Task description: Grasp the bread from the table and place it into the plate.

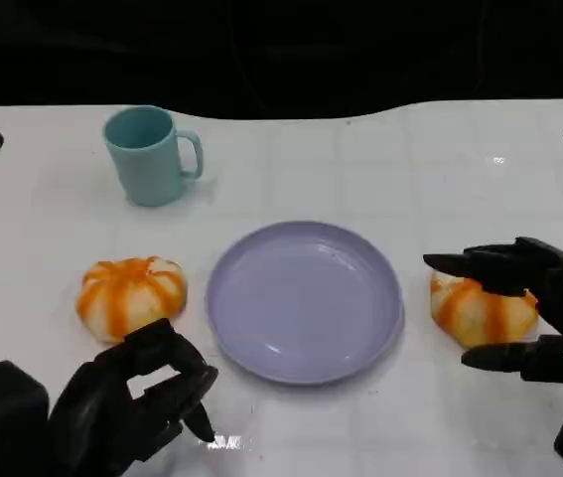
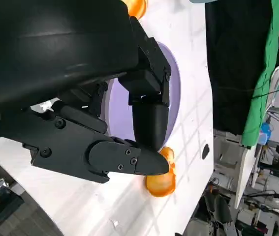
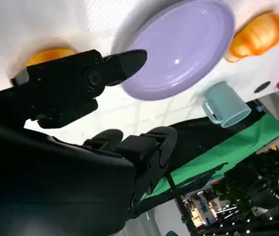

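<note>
Right bun point(image 1: 480, 310) partly covered along its top and right side by the right hand point(image 1: 534, 313); touching or just above, not clear. In the right wrist view, same bun point(image 3: 48, 55) mostly hidden behind black fingers point(image 3: 80, 78), only an orange sliver showing. Right hand cut off by the picture's right edge in the head view. Left hand point(image 1: 127, 397) cut off at the lower edge, palm hidden. In the left wrist view, plate point(image 2: 122, 115) largely blocked by the hand's shell and fingers point(image 2: 129, 160); far bun point(image 2: 161, 179) half covered by a fingertip; other bun point(image 2: 137, 7) cropped by the top edge. Background clutter blurred beyond telling.
</note>
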Robot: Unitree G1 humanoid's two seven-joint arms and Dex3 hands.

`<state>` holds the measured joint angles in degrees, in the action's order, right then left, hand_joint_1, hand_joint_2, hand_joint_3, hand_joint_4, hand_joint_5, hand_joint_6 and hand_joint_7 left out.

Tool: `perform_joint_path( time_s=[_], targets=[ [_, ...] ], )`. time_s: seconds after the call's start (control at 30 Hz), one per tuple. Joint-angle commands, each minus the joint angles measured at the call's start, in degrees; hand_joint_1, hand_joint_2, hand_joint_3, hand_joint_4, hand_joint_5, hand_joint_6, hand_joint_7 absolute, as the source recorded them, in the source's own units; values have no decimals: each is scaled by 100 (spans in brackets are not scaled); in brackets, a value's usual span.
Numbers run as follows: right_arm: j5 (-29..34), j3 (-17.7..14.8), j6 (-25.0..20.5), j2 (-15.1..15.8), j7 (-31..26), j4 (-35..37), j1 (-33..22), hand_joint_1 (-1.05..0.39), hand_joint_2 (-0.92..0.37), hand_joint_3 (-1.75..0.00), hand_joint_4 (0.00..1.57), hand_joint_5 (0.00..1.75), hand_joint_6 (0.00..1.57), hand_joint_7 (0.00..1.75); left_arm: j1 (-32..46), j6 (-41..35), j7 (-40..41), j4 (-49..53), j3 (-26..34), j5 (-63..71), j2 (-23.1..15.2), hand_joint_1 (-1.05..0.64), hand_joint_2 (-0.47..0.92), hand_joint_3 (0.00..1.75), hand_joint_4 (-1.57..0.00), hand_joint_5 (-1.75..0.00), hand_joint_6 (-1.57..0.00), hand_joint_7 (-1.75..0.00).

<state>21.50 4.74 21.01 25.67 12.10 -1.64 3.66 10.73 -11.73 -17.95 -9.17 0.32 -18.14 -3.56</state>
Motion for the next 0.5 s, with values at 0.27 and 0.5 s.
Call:
perform_joint_path(
  time_s=[0.27, 0.5],
  targets=[
    [661, 101, -231, 497, 205, -70, 252, -18, -78, 0, 0, 24, 28, 1, -45, 10, 23, 60, 24, 47, -42, -57, 92, 21, -74, -175, -65, -156],
    [1130, 325, -214, 601, 158, 351, 581, -20, -78, 0, 2, 26, 28, 0, -84, 19, 32, 123, 43, 30, -11, -57, 92, 20, -74, -175, -65, -155]
  ],
)
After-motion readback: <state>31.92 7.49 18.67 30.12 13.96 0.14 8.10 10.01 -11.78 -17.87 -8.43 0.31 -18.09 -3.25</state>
